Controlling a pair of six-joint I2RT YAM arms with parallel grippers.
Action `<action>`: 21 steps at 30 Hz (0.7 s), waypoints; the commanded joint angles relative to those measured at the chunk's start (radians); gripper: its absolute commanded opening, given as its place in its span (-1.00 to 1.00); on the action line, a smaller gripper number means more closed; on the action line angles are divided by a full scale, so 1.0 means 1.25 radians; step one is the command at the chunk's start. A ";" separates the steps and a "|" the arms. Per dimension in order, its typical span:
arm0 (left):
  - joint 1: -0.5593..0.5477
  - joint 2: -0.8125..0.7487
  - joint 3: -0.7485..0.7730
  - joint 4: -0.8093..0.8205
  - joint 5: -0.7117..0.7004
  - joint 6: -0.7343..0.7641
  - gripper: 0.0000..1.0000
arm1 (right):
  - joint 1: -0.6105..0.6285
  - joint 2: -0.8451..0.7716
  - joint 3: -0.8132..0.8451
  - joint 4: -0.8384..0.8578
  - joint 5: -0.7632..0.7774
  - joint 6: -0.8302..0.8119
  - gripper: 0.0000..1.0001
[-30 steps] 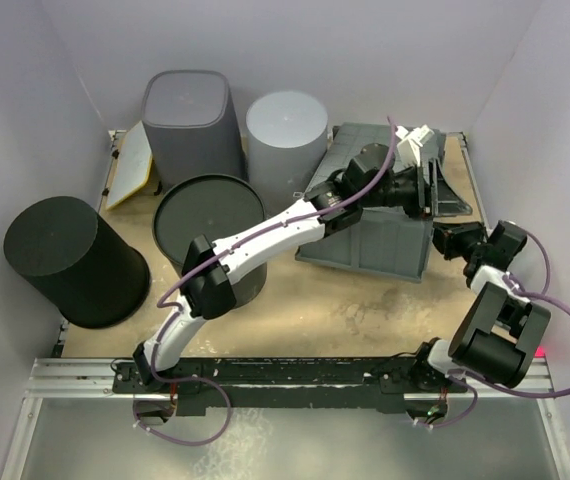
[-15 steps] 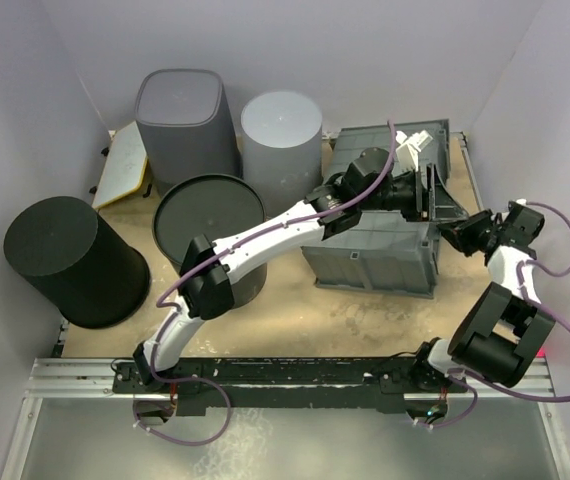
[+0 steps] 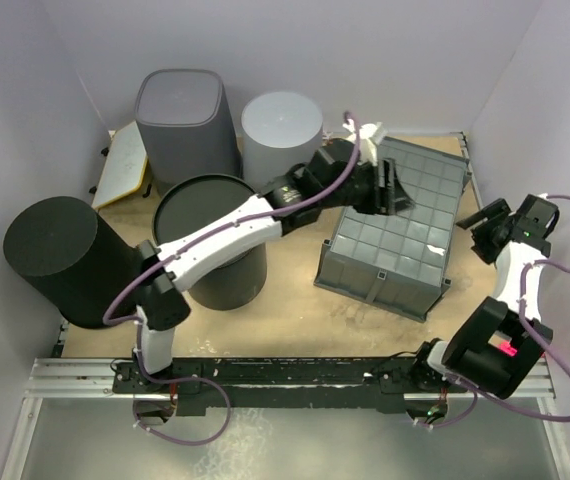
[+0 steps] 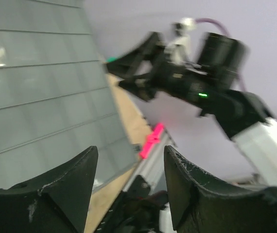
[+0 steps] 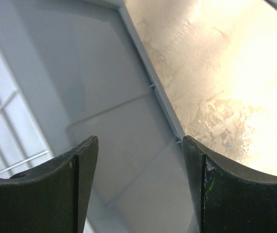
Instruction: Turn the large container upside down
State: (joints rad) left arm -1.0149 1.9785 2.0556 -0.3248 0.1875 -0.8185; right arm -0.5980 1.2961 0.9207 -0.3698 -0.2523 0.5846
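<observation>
The big gray crate (image 3: 395,235) lies on the sandy table (image 3: 295,300) at about 2 o'clock, with its checkered bottom facing up. The left gripper (image 3: 385,188) hangs over the crate's far left edge, at its 11 o'clock. Its jaws are wide apart and nothing is between them. The right gripper (image 3: 487,228) is just beside the crate at 3 o'clock, not touching it. Its jaws are wide too, and they hold nothing. A black bin (image 3: 60,250) sits at 9 o'clock. A gray square bin (image 3: 185,115) stands at 11 o'clock.
</observation>
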 commanded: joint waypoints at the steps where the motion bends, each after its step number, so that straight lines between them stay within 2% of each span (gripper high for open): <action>1: 0.074 -0.124 -0.143 -0.036 -0.158 0.069 0.10 | 0.022 -0.063 0.080 -0.028 0.026 -0.037 0.47; 6: 0.110 -0.170 -0.278 -0.037 -0.240 0.097 0.10 | 0.108 -0.108 0.153 -0.052 0.015 -0.075 0.52; 12: 0.132 -0.142 -0.389 0.061 -0.214 0.068 0.10 | 0.175 -0.159 0.194 -0.044 -0.038 -0.066 0.57; 17: 0.103 -0.051 -0.368 0.145 -0.078 0.021 0.07 | 0.203 -0.174 0.216 -0.064 -0.049 -0.074 0.58; 21: 0.024 0.008 -0.236 0.078 -0.059 0.089 0.07 | 0.221 -0.178 0.226 -0.091 -0.021 -0.099 0.60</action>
State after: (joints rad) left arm -0.8845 1.9427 1.6024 -0.2501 0.0196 -0.7658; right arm -0.3428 1.0908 1.1534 -0.4404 -0.2825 0.5053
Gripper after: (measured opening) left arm 0.542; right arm 0.791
